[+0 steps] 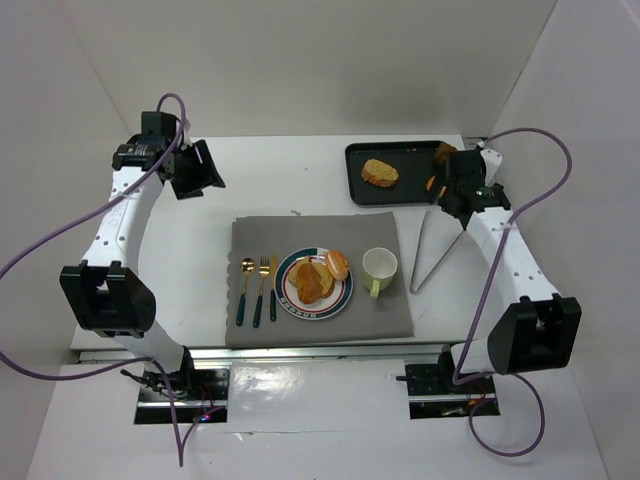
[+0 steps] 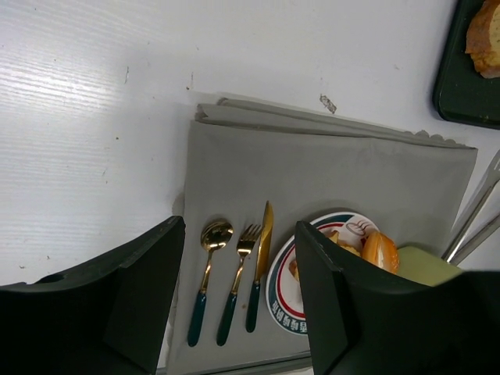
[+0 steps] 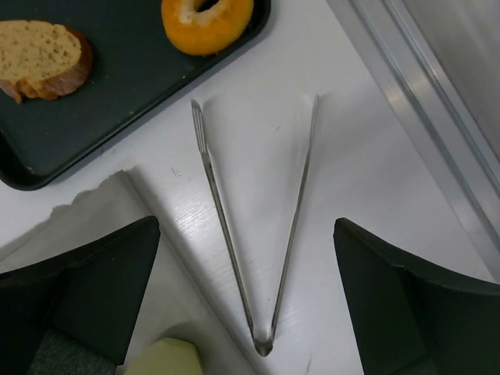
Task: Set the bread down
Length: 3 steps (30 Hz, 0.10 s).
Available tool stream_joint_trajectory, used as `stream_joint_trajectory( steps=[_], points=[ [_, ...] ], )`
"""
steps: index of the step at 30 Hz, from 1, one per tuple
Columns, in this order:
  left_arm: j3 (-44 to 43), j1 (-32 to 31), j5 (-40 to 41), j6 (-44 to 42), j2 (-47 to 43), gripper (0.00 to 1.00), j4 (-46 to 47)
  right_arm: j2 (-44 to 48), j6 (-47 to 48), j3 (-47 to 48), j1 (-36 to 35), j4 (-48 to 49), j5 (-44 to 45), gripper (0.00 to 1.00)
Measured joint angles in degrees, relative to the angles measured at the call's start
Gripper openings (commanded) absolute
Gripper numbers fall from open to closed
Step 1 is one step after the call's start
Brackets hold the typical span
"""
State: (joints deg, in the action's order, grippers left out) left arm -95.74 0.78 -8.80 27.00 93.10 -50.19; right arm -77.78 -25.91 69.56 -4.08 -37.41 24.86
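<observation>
Open table point(image 1: 280, 180) is seen right of mat point(image 1: 260, 240), where tongs point(image 3: 264, 344) are laid, released. Right gripper point(image 3: 246, 226) is held above them, jaws spread, empty. Left gripper point(image 2: 238, 226) is raised far-left, spread, empty. Bread point(image 1: 312, 283) is set on plate point(image 1: 345, 300). A slice point(image 1: 380, 173) is on tray point(image 1: 400, 190). Bagel point(image 3: 207, 19) is cut off by frame edge.

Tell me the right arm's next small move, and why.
Probably lift the right end effector straight up and clear. It hangs open over the tongs, which lie free on the table, and bread already sits on the plate.
</observation>
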Motion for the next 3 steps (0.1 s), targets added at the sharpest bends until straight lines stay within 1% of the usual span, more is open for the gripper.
stream_joint_trajectory(
  steps=[3],
  points=[
    [-0.22, 0.00, 0.11, -0.02, 0.00, 0.71, -0.15, -0.31, 0.00, 0.50, 0.00, -0.22, -0.17, 1.00]
  ],
)
